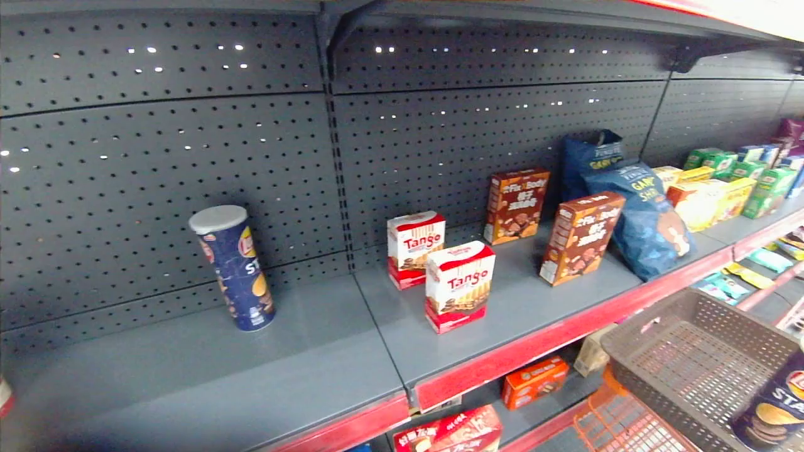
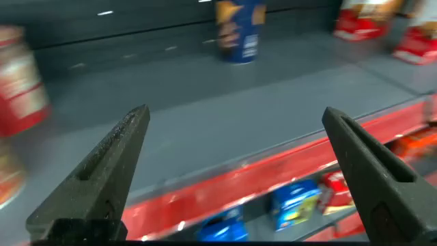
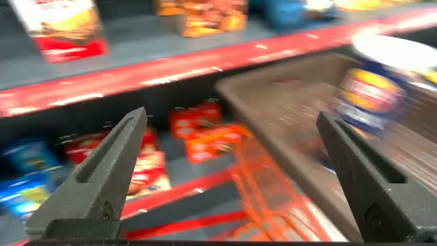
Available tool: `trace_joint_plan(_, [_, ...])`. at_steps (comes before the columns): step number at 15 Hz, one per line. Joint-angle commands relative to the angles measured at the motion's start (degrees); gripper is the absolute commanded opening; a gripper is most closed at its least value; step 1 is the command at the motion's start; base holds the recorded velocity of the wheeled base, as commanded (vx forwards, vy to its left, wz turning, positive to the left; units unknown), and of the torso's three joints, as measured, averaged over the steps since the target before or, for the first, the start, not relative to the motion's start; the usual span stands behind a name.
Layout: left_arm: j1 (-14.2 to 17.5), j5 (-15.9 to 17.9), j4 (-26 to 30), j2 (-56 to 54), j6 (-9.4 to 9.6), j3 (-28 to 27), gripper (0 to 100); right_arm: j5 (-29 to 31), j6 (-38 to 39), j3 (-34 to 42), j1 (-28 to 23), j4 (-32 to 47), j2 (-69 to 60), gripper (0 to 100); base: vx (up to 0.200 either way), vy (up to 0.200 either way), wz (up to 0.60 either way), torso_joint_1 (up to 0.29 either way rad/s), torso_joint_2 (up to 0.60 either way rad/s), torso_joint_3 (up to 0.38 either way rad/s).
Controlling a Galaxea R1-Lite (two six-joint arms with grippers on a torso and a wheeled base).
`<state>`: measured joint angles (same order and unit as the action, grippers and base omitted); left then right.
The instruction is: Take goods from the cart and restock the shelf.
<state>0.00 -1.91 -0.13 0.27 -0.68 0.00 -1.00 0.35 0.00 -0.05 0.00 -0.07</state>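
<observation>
Nearest us, the left gripper (image 2: 233,113) hangs empty with its fingers spread wide, just off the red front edge of the shelf (image 1: 314,358). The right gripper (image 3: 232,115) is likewise spread and empty beside the cart's brown basket (image 1: 659,370). On the shelf, left to right, stand a blue chip can (image 1: 233,269), two white-and-red boxes (image 1: 461,285), two brown boxes (image 1: 581,237) and blue bags (image 1: 647,213). A second chip can (image 1: 776,408) stands upright in the basket, at the near right. We judge the pick comes next: centre the right fingers round that can's body below the lid, close squarely, and lift straight up clear of the basket wall.
</observation>
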Motion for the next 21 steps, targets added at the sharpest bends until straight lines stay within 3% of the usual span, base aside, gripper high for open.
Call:
trace_joint_plan(1, [0.00, -0.02, -0.04, 0.00, -0.02, 0.00, 100, 0.03, 0.00, 0.00, -0.04, 0.00, 0.07, 100, 0.000, 0.000, -0.60, 0.007, 0.00, 0.007])
trace_joint_plan(11, [0.09, -0.02, -0.04, 0.08, -0.02, 0.00, 100, 0.12, 0.09, 0.00, -0.04, 0.00, 0.07, 100, 0.000, 0.000, -0.60, 0.000, 0.00, 0.001])
trace_joint_plan(21, [0.09, -0.02, 0.05, 0.08, -0.02, 0.00, 100, -0.23, -0.09, -0.09, 0.05, 0.09, 0.07, 100, 0.000, 0.000, 0.00, 0.000, 0.00, 0.000])
